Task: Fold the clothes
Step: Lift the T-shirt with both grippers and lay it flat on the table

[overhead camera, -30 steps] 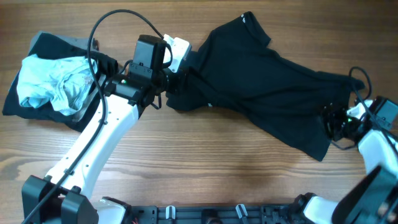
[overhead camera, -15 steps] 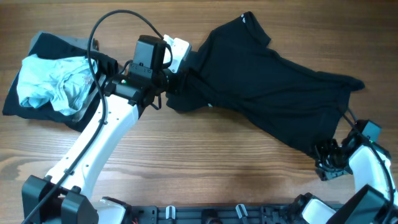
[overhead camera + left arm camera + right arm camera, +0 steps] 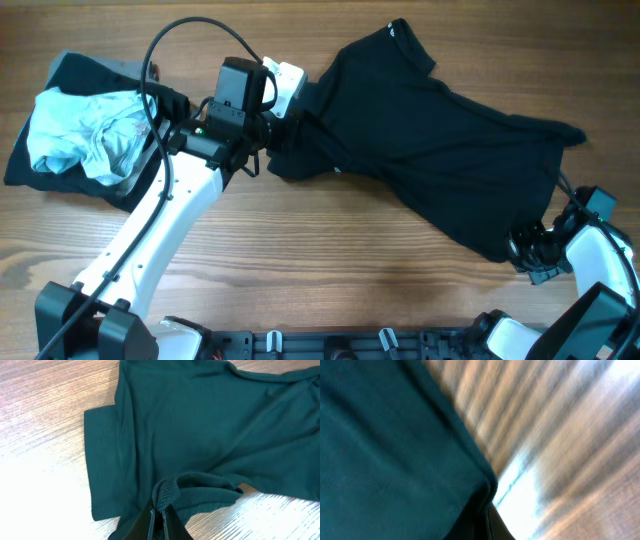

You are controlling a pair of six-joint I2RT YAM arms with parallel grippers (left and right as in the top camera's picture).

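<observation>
**Black garment stretched slantwise, both pincers clenched on it**

The wooden table filled my overhead view. The biggest thing on it was the black garment, spread in the middle and right of the table. Its long axis ran on a slant, from the far left down to the near right. The left end bunched up by the left arm's wrist. The right end fanned out wide, with one point reaching toward the right edge and one corner dropping toward the near right. A sleeve pointed to the far side, where I could see its small white tag.

Well apart from it, at the far left, sat a smaller heap. It was a crumpled light blue garment lying on top of a flat dark garment.

The left pincer was clenched on the black garment. In the left wrist view the tips were pressed together on a ribbed, rolled edge, and the cloth fanned away from them across the wood.

The right pincer sat at the near-right corner of the same garment. Its wrist view was badly blurred. Even so, I could make out the tips closed together, with the edge of the cloth running right into them.
</observation>
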